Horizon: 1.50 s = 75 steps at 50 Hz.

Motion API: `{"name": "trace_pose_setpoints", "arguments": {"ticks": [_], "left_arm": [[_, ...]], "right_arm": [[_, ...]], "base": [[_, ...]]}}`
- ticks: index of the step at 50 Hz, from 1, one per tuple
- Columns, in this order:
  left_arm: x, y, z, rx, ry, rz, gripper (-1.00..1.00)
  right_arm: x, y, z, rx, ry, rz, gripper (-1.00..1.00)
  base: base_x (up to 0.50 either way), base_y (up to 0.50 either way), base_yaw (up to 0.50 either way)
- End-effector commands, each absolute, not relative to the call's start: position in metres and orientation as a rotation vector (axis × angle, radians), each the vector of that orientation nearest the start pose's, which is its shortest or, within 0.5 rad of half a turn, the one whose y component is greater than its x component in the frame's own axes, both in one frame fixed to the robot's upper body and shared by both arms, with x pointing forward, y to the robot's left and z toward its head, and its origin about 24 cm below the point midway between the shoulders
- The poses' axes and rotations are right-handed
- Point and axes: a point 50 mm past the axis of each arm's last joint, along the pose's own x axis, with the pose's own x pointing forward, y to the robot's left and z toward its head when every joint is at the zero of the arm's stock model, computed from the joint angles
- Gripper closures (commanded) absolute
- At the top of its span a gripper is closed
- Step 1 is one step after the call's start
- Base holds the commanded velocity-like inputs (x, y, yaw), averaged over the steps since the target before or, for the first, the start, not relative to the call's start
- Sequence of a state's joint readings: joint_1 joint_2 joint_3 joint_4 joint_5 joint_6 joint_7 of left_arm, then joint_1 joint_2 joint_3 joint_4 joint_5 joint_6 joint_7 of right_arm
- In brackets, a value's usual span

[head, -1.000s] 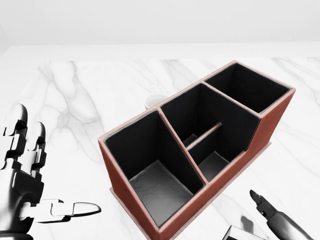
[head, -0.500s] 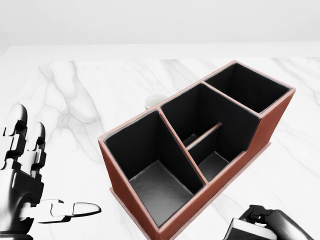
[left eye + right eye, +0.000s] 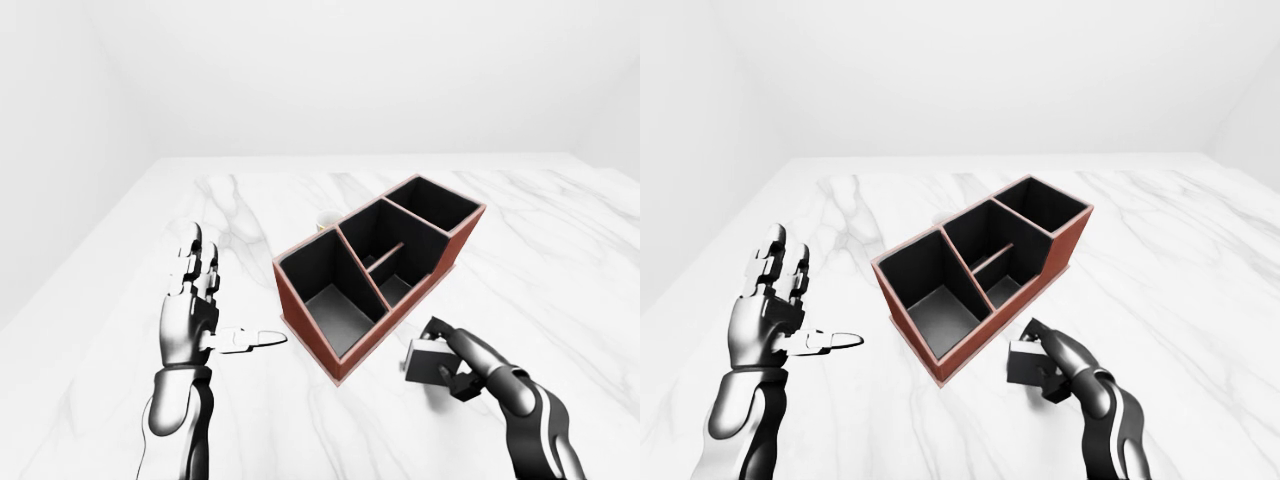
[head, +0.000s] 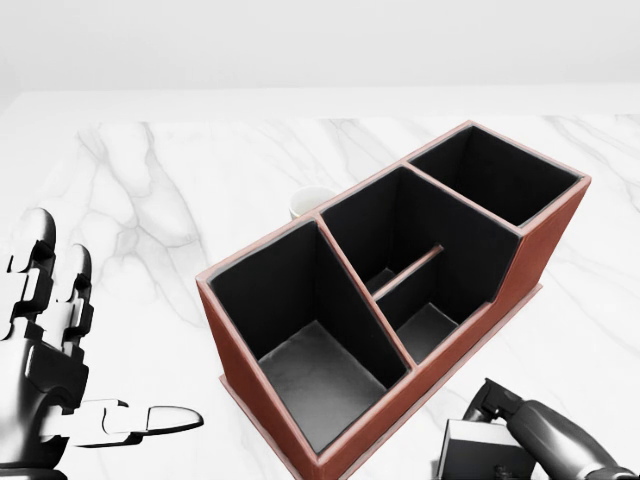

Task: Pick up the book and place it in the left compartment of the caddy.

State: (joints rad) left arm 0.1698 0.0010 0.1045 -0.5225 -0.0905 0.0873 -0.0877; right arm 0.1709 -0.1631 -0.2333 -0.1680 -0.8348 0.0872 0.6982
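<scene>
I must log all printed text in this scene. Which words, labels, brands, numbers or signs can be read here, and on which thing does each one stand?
None can be read.
The book, held in the right hand: no title or lettering shows on the faces in view.
The caddy: plain red-brown walls, no label.
The white cup beyond the caddy: only its rim shows, no print.
The marble table: only veins.

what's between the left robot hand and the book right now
The caddy. In the left-eye view it stands on the marble between the open left robot hand and the book, held by the right robot hand.
</scene>
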Motion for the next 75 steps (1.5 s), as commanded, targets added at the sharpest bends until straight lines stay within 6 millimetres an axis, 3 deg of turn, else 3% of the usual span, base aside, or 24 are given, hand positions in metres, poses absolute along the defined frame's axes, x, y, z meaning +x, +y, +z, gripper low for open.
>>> {"name": "trace_pose_setpoints", "arguments": {"ticks": [1, 19, 30, 37, 75], "left_arm": [[0.209, 0.177, 0.118, -0.034, -0.285, 0.038, -1.00], [0.210, 0.176, 0.116, -0.033, -0.275, 0.036, -1.00], [0.209, 0.176, 0.116, -0.032, -0.274, 0.035, -1.00], [0.210, 0.176, 0.116, -0.033, -0.272, 0.036, -1.00], [0.210, 0.178, 0.118, -0.036, -0.283, 0.041, -1.00]], "right_arm": [[0.199, -0.201, 0.075, -1.043, 0.294, 0.283, 1.00], [0.176, -0.183, 0.140, -1.226, 0.094, 0.061, 1.00], [0.177, -0.181, 0.160, -1.271, 0.020, -0.021, 1.00], [0.176, -0.172, 0.184, -1.333, -0.084, -0.109, 1.00], [0.183, -0.122, 0.208, -1.354, -0.256, -0.119, 1.00]], "base": [[0.00, 0.00, 0.00], [0.00, 0.00, 0.00], [0.00, 0.00, 0.00], [0.00, 0.00, 0.00], [0.00, 0.00, 0.00]]}}
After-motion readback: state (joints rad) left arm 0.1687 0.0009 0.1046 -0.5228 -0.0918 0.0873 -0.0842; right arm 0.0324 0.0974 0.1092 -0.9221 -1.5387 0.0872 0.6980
